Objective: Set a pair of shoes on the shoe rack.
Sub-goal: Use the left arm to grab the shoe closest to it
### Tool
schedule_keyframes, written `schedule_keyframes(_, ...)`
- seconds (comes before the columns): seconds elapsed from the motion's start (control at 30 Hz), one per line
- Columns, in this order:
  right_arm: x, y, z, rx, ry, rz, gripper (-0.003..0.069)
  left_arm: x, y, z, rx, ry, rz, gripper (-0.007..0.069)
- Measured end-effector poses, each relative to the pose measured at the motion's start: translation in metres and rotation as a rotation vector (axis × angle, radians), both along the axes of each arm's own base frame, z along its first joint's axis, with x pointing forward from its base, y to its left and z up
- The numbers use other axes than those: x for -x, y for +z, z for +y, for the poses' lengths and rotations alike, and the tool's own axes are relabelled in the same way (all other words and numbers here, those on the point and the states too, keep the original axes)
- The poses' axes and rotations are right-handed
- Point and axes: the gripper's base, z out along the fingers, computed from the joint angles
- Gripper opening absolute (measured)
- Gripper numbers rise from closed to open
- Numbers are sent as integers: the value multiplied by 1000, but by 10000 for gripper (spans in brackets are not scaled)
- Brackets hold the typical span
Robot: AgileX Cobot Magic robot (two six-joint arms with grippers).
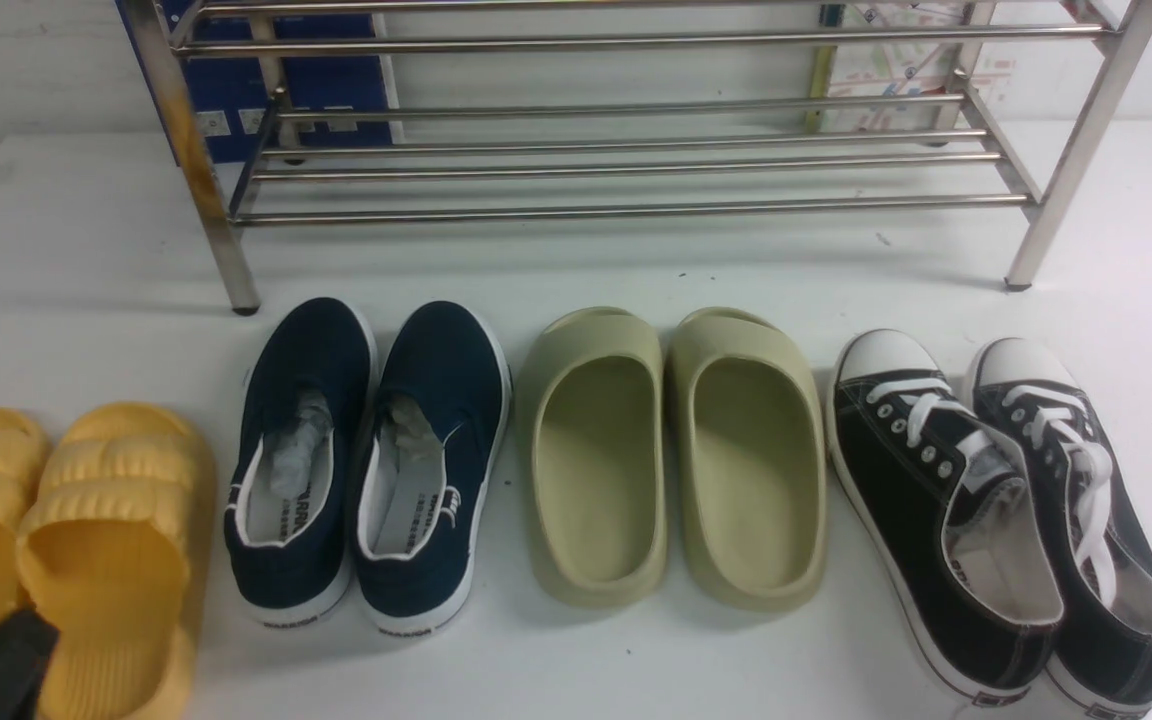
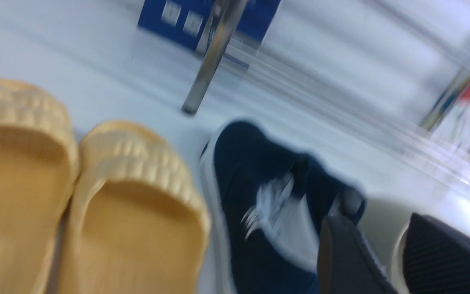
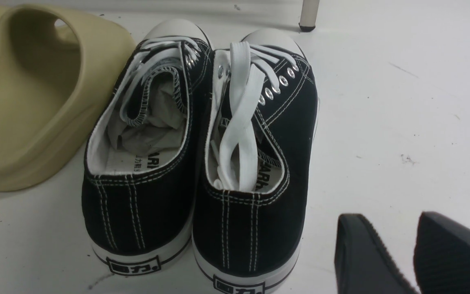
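Navy shoes [image 1: 431, 375], "WARRIOR" heels

- White worktop [image 1: 636, 660], matt, marked with small dark specks and faint scuffs.
- Plain white wall [image 1: 36, 60] at the back.
- Blue board [image 1: 336, 75] standing at the back left.
- Colourful printed sheet [image 1: 896, 70] at the back right.
- Bright, even light; the shadows are soft.

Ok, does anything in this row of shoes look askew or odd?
The black canvas lace-up sneakers sit skewed, toes turned leftward, laces loose. The silver metal tube shoe rack has rusty-looking patches on its left front leg.
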Motion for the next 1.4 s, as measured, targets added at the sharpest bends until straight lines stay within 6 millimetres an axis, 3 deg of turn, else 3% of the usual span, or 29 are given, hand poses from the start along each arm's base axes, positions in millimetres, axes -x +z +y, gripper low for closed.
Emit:
schedule_keyframes(0.2,0,0,0,0,0,0,239,12,45,18,173,157,-415,239)
schedule_keyframes(0.33,0,0,0,0,0,0,239,32,103,16,173,129,-571,239)
schedule_keyframes(0.4,0,0,0,0,0,0,239,53,164,11,120,78,-644,239)
schedule_keyframes(0.47,0,0,0,0,0,0,239,63,205,7,71,37,-634,239)
schedule_keyframes(0.5,0,0,0,0,0,0,239,63,209,6,62,33,-630,239)
schedule_keyframes(0.53,0,0,0,0,0,0,239,64,241,1,16,-14,-553,239)
schedule_keyframes(0.57,0,0,0,0,0,0,239,64,244,0,12,-20,-540,239)
schedule_keyframes(0.6,0,0,0,0,0,0,239,57,262,-5,-25,-68,-418,239)
schedule_keyframes(0.67,0,0,0,0,0,0,239,46,269,-9,-50,-104,-302,239)
schedule_keyframes(0.77,0,0,0,0,0,0,239,1,259,-16,-125,-183,97,239)
schedule_keyframes(0.8,0,0,0,0,0,0,239,-1,258,-17,-128,-185,115,239)
schedule_keyframes(0.83,0,0,0,0,0,0,239,-19,248,-18,-139,-201,236,239)
schedule_keyframes(0.87,0,0,0,0,0,0,239,-21,246,-18,-139,-202,248,239)
schedule_keyframes(1.03,0,0,0,0,0,0,239,-71,206,-22,-104,-250,505,239)
schedule_keyframes(1.2,0,0,0,0,0,0,239,-97,185,-28,-96,-298,674,239)
schedule_keyframes(1.4,0,0,0,0,0,0,239,-143,140,-48,-121,-403,960,282)
